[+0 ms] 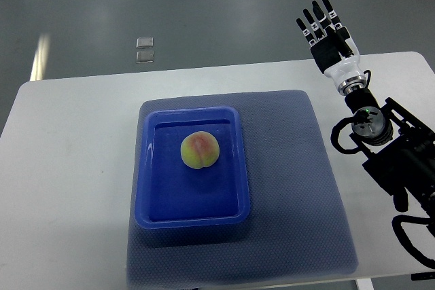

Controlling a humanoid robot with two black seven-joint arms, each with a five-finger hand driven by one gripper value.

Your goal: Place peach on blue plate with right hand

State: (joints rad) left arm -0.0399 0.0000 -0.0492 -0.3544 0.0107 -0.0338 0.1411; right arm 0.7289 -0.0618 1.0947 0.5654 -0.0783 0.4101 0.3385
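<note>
The peach (199, 150) lies in the blue plate (192, 218), well apart from the right hand (327, 36), whose fingers are extended and hold nothing.

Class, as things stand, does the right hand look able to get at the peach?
Probably yes: the right hand is open beyond the table's far edge, and the peach lies uncovered in the blue plate, with nothing between them.

I see the peach (199, 150) (yellow-green, red blush) resting inside the rectangular blue plate (153, 188), just above centre.
</note>
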